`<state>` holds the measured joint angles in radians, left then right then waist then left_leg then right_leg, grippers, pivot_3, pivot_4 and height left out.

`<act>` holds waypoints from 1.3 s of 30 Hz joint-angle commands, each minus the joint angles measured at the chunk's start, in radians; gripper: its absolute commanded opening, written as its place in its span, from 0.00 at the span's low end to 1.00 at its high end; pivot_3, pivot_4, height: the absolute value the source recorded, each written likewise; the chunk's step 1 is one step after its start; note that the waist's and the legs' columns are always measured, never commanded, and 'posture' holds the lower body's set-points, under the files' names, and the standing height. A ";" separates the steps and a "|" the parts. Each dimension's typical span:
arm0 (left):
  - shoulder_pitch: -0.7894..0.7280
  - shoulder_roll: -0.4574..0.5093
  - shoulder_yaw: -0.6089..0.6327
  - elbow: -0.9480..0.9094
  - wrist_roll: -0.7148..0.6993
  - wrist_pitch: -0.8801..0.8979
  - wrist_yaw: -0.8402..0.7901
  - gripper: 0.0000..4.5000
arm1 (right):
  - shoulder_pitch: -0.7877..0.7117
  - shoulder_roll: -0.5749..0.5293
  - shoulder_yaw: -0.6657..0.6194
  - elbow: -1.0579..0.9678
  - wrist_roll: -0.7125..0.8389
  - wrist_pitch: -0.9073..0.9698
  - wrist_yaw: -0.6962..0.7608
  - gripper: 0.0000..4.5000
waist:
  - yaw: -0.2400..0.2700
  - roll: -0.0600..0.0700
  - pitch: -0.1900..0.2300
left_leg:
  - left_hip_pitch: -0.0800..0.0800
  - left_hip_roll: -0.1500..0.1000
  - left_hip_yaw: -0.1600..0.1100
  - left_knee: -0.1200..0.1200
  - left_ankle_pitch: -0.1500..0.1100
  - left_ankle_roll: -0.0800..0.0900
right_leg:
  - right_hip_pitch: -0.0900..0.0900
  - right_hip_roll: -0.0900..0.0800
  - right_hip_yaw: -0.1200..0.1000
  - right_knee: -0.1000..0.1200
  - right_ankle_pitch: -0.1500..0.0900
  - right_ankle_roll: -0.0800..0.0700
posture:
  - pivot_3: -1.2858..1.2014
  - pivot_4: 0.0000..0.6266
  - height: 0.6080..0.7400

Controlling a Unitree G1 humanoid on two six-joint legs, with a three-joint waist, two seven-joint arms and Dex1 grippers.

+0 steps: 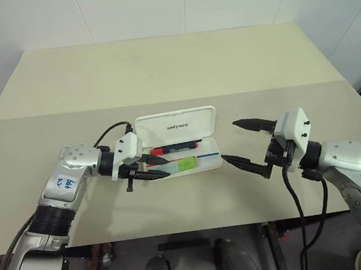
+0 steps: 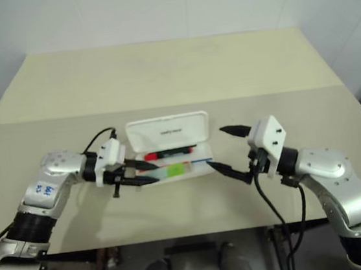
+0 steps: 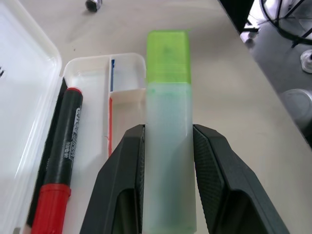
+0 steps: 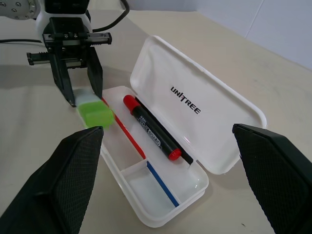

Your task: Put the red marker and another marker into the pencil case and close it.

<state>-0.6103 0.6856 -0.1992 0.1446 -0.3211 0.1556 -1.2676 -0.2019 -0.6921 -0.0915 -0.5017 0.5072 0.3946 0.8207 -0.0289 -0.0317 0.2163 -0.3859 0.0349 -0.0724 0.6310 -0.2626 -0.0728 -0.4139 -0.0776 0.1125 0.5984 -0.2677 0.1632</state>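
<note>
Between the two black fingers (image 3: 122, 180) of the left gripper (image 1: 150, 167) sits the highlighter (image 3: 168, 146), its pale translucent body pinched on both flat sides and its lime-green cap sticking out well past the fingertips. That cap points along the near side of the pencil case (image 4: 195, 185), which lies open on the beige table (image 1: 160, 72) with its lettered lid tipped back on the far side. Beyond the held highlighter, inside the tray, the red marker (image 4: 151, 129) rests along the lid side, touching a thin black pen behind it. A thin red-and-blue pencil (image 4: 141, 156) lies nearer the front wall, crossing the small divider. On the opposite end of the case, the right gripper (image 1: 247, 144) stands with its jaws spread wide and nothing between them, fingertips just short of the case's end.
</note>
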 commanded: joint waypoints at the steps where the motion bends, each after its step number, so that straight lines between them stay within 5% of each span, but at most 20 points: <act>1: -0.029 -0.014 -0.001 0.021 0.042 -0.007 0.013 0.22 | 0.023 -0.017 -0.040 -0.049 0.019 -0.006 0.004 1.00 | 0.000 0.000 0.000 | 0.000 0.000 0.000 0.000 0.000 0.000 | 0.000 0.000 0.000 0.000 0.000 0.000 | 0.52 0.24 1.00; 15: -0.053 -0.091 -0.021 0.095 0.134 -0.052 0.023 0.22 | 0.042 -0.022 -0.040 -0.088 0.033 0.004 -0.011 1.00 | 0.000 0.000 0.000 | 0.000 0.000 0.000 0.000 0.000 0.000 | 0.000 0.000 0.000 0.000 0.000 0.000 | 0.52 0.24 1.00; 39: -0.099 -0.080 -0.026 0.175 0.223 -0.079 0.023 0.22 | 0.043 -0.013 -0.040 -0.100 0.039 0.007 -0.036 1.00 | 0.000 0.000 0.000 | 0.001 0.000 0.000 0.001 0.001 0.001 | 0.001 0.000 0.000 -0.001 0.000 0.000 | 0.52 0.24 1.00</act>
<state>-0.6936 0.5974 -0.2272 0.3208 -0.1156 0.0758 -1.2549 -0.1565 -0.7088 -0.1048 -0.5639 0.5305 0.4132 0.7927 -0.0290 -0.0318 0.2162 -0.3852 0.0348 -0.0724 0.6316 -0.2614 -0.0721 -0.4131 -0.0776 0.1125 0.5979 -0.2672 0.1625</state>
